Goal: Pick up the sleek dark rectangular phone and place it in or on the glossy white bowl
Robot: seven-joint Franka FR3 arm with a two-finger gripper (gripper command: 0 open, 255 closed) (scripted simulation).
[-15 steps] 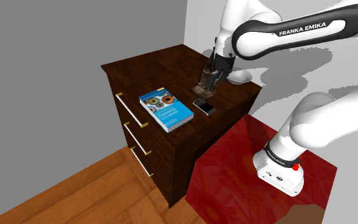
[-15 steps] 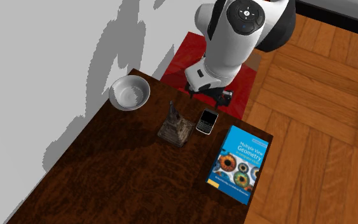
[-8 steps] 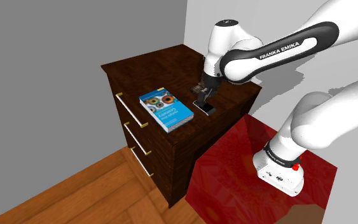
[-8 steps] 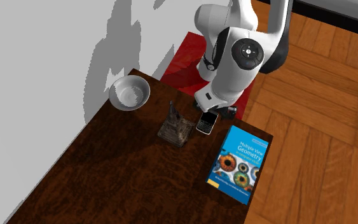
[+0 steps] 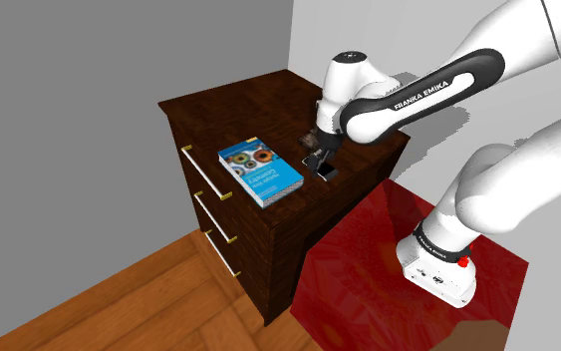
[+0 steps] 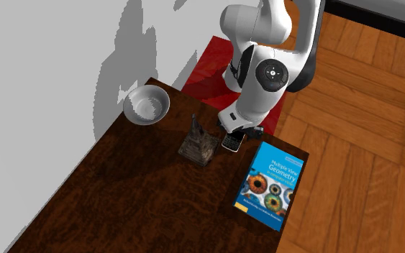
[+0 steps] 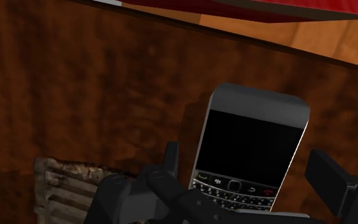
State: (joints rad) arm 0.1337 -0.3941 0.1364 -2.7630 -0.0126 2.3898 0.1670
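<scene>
A dark phone (image 7: 254, 143) with a black screen and a small keypad lies flat on the dark wooden dresser top (image 6: 143, 194). My gripper (image 7: 248, 167) is low over it and open, one finger (image 7: 171, 158) on each long side, neither pressing it. From the second exterior view the gripper (image 6: 234, 134) covers the far end of the phone (image 6: 229, 144). The white bowl (image 6: 147, 104) sits near the dresser's wall-side corner, beyond a small dark statue (image 6: 198, 141). In the shoulder view the gripper (image 5: 317, 154) hangs just above the phone (image 5: 325, 173).
A blue book (image 6: 269, 185) lies close to the phone, toward the dresser's drawer side (image 5: 259, 172). The statue's base (image 7: 63, 184) stands right beside the gripper. My red stand (image 5: 388, 259) adjoins the dresser; wood floor (image 5: 119, 299) lies below.
The arm has come down over the phone, fingers now astride it. Phone, bowl, statue and book have stayed put.
</scene>
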